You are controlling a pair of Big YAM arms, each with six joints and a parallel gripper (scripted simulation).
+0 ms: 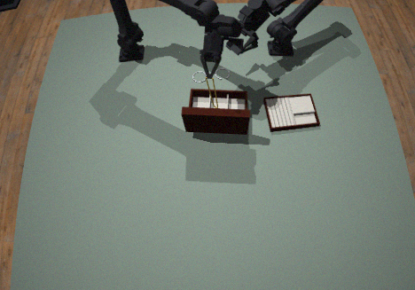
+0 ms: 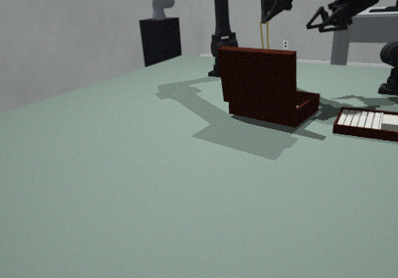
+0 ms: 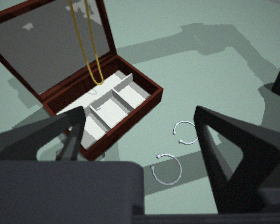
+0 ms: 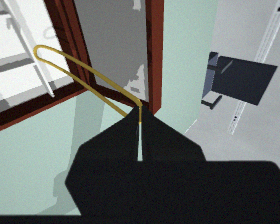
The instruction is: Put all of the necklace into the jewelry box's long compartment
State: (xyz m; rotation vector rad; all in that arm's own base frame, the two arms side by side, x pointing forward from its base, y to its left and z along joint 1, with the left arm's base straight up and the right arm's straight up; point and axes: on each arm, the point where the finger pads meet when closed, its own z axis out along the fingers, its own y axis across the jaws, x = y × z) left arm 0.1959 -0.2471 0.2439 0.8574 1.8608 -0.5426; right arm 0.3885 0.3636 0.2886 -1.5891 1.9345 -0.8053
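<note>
The gold necklace [image 1: 215, 106] [image 2: 268, 36] [image 3: 98, 82] hangs as a long loop from my right gripper [image 1: 210, 76] [image 2: 264, 21] [image 4: 140, 107], which is shut on it. The loop's lower end is over the open jewelry box [image 1: 215, 121] [image 2: 257, 76] [image 3: 154, 100], near the long compartment [image 3: 106, 91] along the hinge side. The raised lid hides most of that compartment in the top view. My left gripper [image 1: 248, 49] [image 2: 315, 28] [image 3: 139, 112] is open and empty, behind the box. Two silver bangles [image 1: 193, 78] [image 3: 181, 168] [image 3: 174, 131] lie on the table outside the box.
A shallow tray [image 1: 268, 111] [image 2: 366, 133] with slots lies beside the box. The lid stands upright on the side away from the arms. Three small compartments fill the box's side nearer the bangles. The two arms are close together above the bangles.
</note>
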